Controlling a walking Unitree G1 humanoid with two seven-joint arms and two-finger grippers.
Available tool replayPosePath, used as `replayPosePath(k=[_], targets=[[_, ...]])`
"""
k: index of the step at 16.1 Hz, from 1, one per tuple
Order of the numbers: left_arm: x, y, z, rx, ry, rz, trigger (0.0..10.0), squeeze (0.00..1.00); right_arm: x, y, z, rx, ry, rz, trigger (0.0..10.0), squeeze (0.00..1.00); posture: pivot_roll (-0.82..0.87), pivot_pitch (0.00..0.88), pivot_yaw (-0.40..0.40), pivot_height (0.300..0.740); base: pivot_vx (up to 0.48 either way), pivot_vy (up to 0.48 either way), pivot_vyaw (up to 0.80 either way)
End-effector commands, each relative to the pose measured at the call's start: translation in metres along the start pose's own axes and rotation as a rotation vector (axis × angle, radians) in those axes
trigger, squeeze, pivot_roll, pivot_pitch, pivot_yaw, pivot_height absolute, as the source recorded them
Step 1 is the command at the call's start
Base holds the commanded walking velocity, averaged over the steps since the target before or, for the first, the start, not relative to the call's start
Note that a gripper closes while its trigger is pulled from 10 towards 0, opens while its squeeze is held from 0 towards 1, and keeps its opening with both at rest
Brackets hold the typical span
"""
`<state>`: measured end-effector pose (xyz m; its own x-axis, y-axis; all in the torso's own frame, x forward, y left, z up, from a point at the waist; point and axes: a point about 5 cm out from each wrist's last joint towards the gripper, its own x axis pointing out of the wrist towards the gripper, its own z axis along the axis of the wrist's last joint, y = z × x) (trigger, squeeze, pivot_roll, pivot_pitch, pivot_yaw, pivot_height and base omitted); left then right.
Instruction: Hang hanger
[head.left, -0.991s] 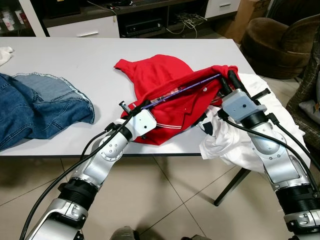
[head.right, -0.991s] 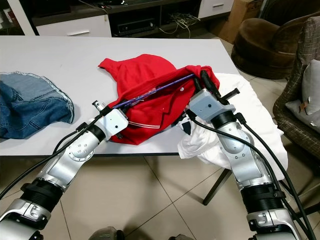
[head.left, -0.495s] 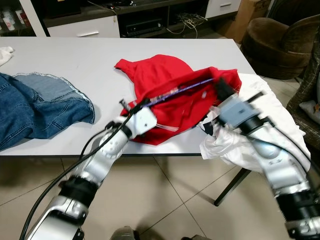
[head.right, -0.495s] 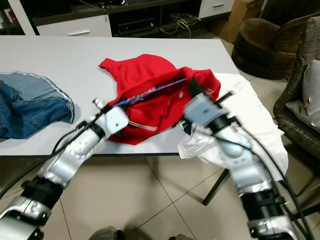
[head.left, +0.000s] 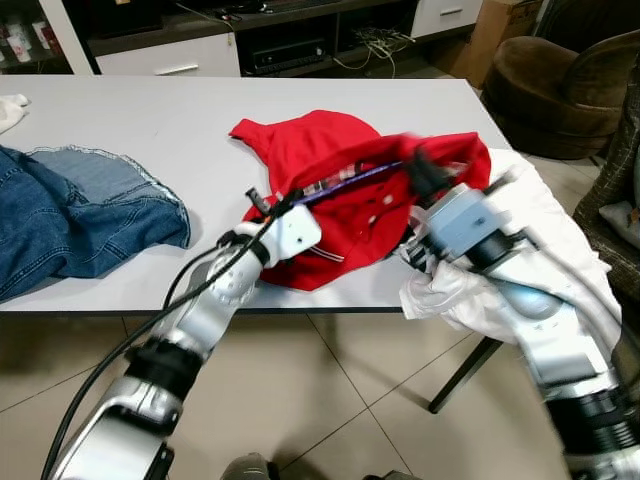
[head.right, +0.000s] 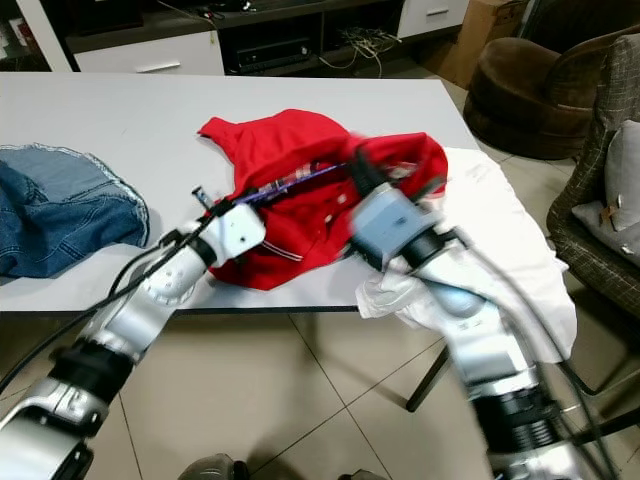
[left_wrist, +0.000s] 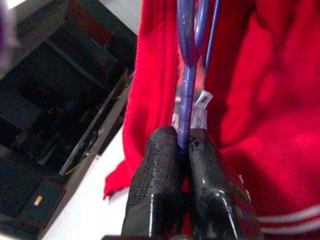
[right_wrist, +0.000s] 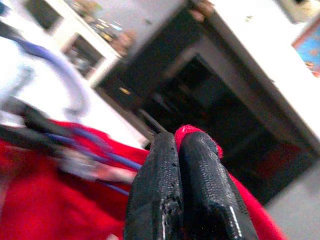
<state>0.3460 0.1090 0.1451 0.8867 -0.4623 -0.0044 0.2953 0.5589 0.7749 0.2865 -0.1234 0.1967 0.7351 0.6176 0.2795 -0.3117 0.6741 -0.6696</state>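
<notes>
Left gripper (left_wrist: 182, 145) pinches the purple hanger (head.left: 352, 180) by its wire inside the red shirt (head.left: 330, 150) on the white table (head.left: 180, 120), while the right gripper (right_wrist: 179, 145) pinches shirt fabric, apparently to pull the shirt over the hanger

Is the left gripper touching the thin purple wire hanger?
Touching. In the left wrist view, the left gripper has its two black fingers closed on the thin purple wire hanger.

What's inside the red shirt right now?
A purple hanger runs through the red shirt; a stretch of its bar shows at the opening. The left gripper pinches one end. The right gripper pinches red cloth. The hanger's far end is covered by fabric.
</notes>
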Motion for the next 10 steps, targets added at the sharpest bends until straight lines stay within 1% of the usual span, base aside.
replayPosePath(k=[1, 3, 4, 5, 6, 7, 8, 9, 10], targets=[[0.007, 0.005, 0.008, 0.016, -0.018, -0.006, 10.0, 0.07, 0.002, 0.013, 0.005, 0.037, -0.017, 0.059, 0.0, 0.0, 0.04, 0.012, 0.02, 0.74, 0.0, 0.0, 0.0], [0.014, 0.01, 0.015, 0.017, -0.03, 0.007, 10.0, 0.07, 0.001, 0.036, 0.001, 0.084, 0.018, 0.148, 0.0, 0.0, 0.04, 0.007, 0.019, 0.74, 0.0, 0.0, 0.0], [0.016, 0.014, 0.017, 0.015, -0.035, 0.016, 10.0, 0.08, 0.0, 0.041, -0.002, 0.102, 0.031, 0.171, 0.0, 0.0, 0.04, 0.006, 0.02, 0.74, 0.0, 0.0, 0.0], [0.018, 0.017, 0.019, 0.013, -0.045, 0.022, 10.0, 0.08, -0.001, 0.045, -0.005, 0.111, 0.052, 0.18, 0.0, 0.0, 0.03, 0.005, 0.02, 0.74, 0.0, 0.0, 0.0], [0.018, 0.018, 0.021, 0.014, -0.052, 0.021, 10.0, 0.08, -0.001, 0.045, -0.007, 0.108, 0.069, 0.169, 0.0, 0.0, 0.03, 0.005, 0.02, 0.74, 0.0, 0.0, 0.0], [0.019, 0.017, 0.023, 0.019, -0.069, 0.002, 10.0, 0.07, 0.001, 0.042, -0.013, 0.095, 0.111, 0.128, 0.0, 0.0, 0.03, 0.004, 0.021, 0.74, 0.0, 0.0, 0.0], [0.019, 0.015, 0.023, 0.026, -0.073, -0.012, 10.0, 0.07, 0.003, 0.033, -0.016, 0.072, 0.139, 0.079, 9.3, 0.0, 0.03, 0.004, 0.022, 0.74, 0.0, 0.0, 0.0], [0.017, 0.013, 0.02, 0.029, -0.071, -0.026, 10.0, 0.07, 0.002, 0.028, -0.017, 0.052, 0.152, 0.079, 10.0, 0.0, 0.03, 0.004, 0.022, 0.74, 0.0, 0.0, 0.0], [0.015, 0.011, 0.017, 0.033, -0.066, -0.044, 10.0, 0.07, -0.001, 0.021, -0.015, 0.01, 0.139, 0.073, 10.0, 1.0, 0.03, 0.004, 0.022, 0.74, 0.0, 0.0, 0.0]])
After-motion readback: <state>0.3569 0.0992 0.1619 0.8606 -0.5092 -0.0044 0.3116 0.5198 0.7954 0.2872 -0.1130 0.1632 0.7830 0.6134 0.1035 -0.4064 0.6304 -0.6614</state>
